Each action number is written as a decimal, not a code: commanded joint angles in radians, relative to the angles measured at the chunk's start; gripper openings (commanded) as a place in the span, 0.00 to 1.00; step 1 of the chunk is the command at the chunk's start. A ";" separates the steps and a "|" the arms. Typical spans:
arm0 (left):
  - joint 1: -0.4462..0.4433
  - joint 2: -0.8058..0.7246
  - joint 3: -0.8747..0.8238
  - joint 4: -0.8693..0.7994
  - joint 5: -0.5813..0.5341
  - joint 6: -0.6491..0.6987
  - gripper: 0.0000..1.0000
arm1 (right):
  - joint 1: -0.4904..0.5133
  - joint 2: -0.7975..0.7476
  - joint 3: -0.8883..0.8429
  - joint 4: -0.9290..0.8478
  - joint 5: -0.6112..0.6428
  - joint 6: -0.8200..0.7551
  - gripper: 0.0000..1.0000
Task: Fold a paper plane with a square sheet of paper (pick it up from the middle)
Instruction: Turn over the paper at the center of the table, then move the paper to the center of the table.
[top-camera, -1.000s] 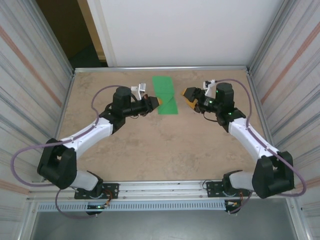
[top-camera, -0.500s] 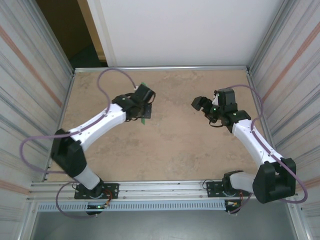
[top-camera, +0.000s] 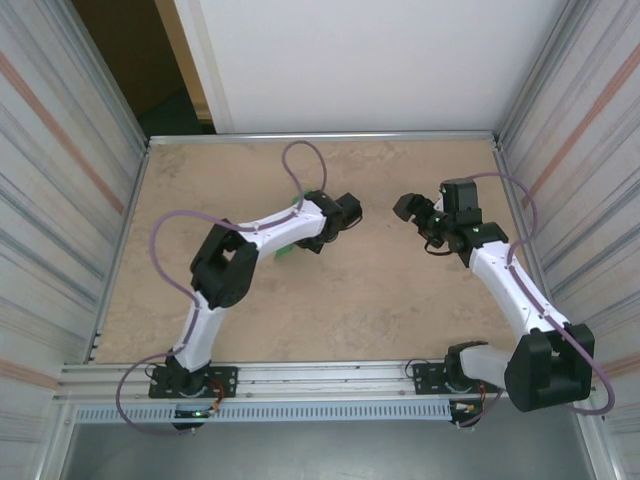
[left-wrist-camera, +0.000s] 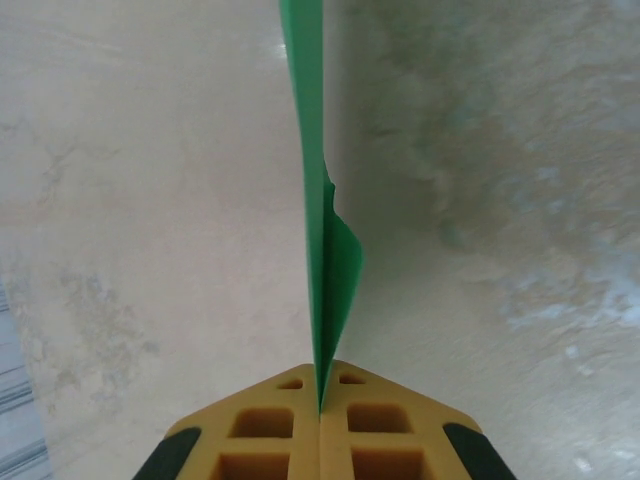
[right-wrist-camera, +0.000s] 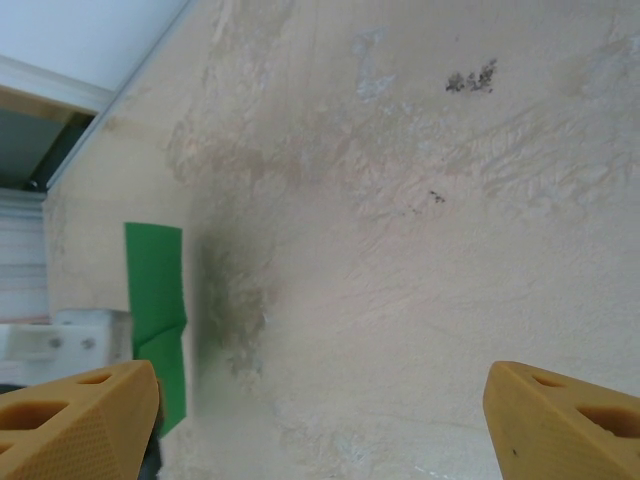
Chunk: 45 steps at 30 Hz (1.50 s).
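The green sheet of paper (left-wrist-camera: 326, 250) stands edge-on in the left wrist view, doubled into layers, with one flap bulging to the right. My left gripper (left-wrist-camera: 320, 388) is shut on its lower edge, the yellow fingers pressed together. From above, a sliver of the green paper (top-camera: 286, 250) shows under the left forearm, whose wrist (top-camera: 338, 212) reaches to mid-table. My right gripper (top-camera: 408, 208) is open with nothing between its fingers and stands apart to the right. Its wrist view has the paper (right-wrist-camera: 156, 300) at the left, beyond the wide-spread yellow fingertips (right-wrist-camera: 560, 425).
The beige tabletop (top-camera: 340, 300) is bare around both grippers. Metal rails and corrugated walls (top-camera: 560, 150) close in the sides, and a white panel (top-camera: 360, 60) stands behind the far edge.
The left arm has swung from the left side toward the centre, lowering the paper toward the table. The right gripper has opened wider and drawn back right.
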<state>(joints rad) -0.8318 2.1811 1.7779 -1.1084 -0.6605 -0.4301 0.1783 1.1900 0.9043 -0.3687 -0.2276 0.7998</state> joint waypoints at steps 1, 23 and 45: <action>-0.022 0.066 0.071 -0.045 0.051 0.010 0.09 | -0.010 -0.029 -0.015 -0.026 0.014 0.004 0.83; 0.253 -0.446 -0.525 0.737 1.100 -0.234 0.68 | 0.057 0.112 0.018 0.047 -0.037 0.006 0.85; 0.674 -0.948 -1.031 0.852 1.118 -0.314 0.99 | 0.497 0.704 0.356 0.172 -0.142 0.091 0.72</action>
<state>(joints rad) -0.1703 1.2510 0.7559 -0.2142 0.4522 -0.7795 0.6750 1.8500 1.2175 -0.2016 -0.3454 0.8677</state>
